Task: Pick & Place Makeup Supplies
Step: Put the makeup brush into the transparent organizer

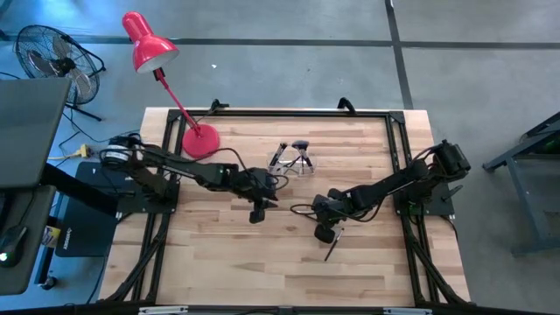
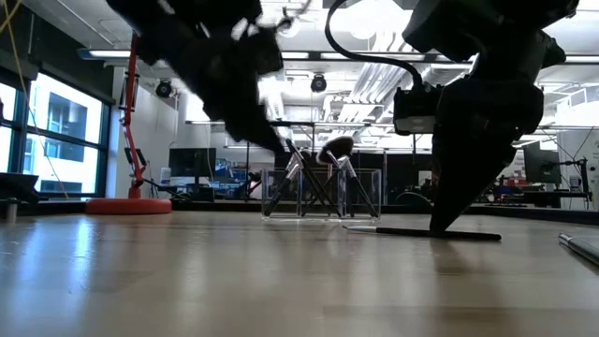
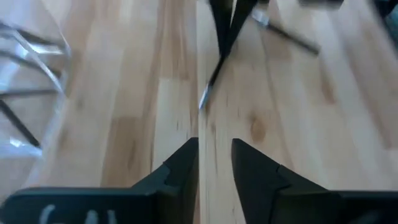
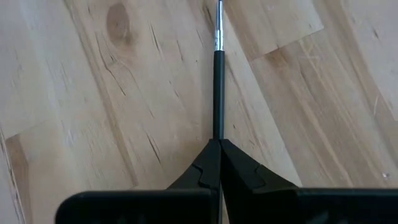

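A thin black-handled brush [image 4: 217, 93] with a silvery ferrule [image 4: 219, 38] lies flat on the wood at the table's centre-right [image 1: 332, 246]. My right gripper [image 4: 219, 144] is down on it, shut on its handle. My left gripper [image 3: 215, 155] hangs above the table's middle [image 1: 256, 213], clear of the surface, with a narrow gap between its fingers and nothing in it. Behind both, the small clear holder [image 1: 294, 158] stands on the table with several brushes leaning in it, one with a fluffy dark head [image 2: 335, 148]. My right gripper pinches the brush's black handle [image 4: 217, 132] between its two fingertips. The fingers come slanting down from above and touch the tabletop [image 2: 440, 225]. The brush lies flat on the wood [image 2: 412, 231], sticking out on both sides of the fingertips.
A red desk lamp stands with its base [image 1: 200, 141] on the far left part of the table. A black frame [image 1: 289, 113] runs along the table's edges. A silvery rod shows at the low view's right edge [image 2: 580, 245]. Bare wood lies along the near side [image 1: 262, 262].
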